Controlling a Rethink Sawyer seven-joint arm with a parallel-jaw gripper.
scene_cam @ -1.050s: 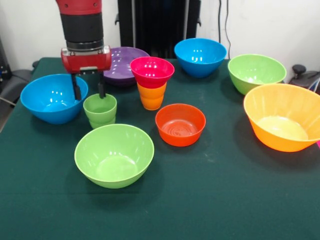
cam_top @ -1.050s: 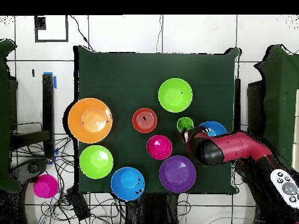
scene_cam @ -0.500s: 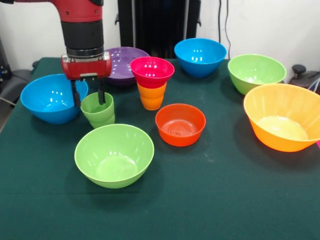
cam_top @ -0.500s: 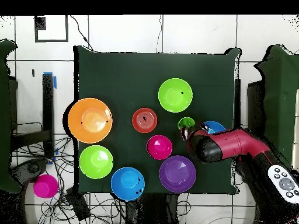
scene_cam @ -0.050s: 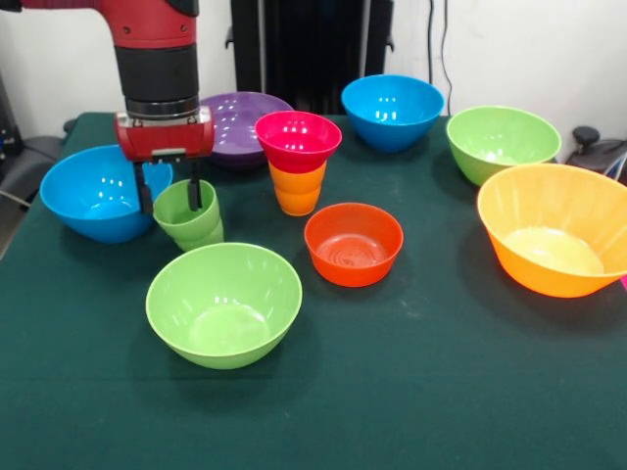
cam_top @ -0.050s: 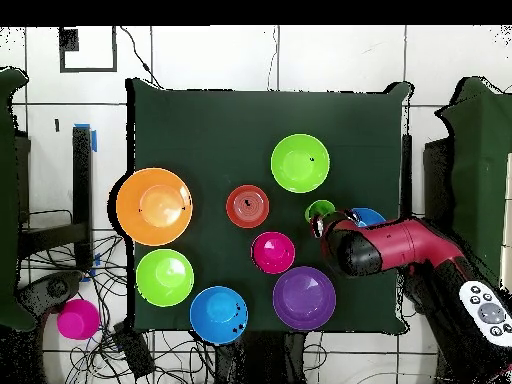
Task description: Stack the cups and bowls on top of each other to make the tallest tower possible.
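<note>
The gripper (scene_cam @ -0.050s: 169, 191) has its two fingers open over the rim of the green cup (scene_cam @ -0.050s: 188, 215), one finger inside and one outside, and the cup is tilted and looks lifted a bit, sitting just right of the left blue bowl (scene_cam @ -0.050s: 101, 192). My guess is it's staying on the table, not going onto the little stack just to the right, the pink bowl (scene_cam @ -0.050s: 298, 140) sitting on the orange cup (scene_cam @ -0.050s: 297, 189). To stack it there, I'd raise it well clear of that rim first, level it out, then lower it slowly, since the stack looks tippy. Hard to say whether the cup's base is actually off the table (scene_cam @ -0.050s: 411, 392). From overhead the arm (cam_top @ -0.050s: 395, 250) covers part of the cup and much of that blue bowl.
</note>
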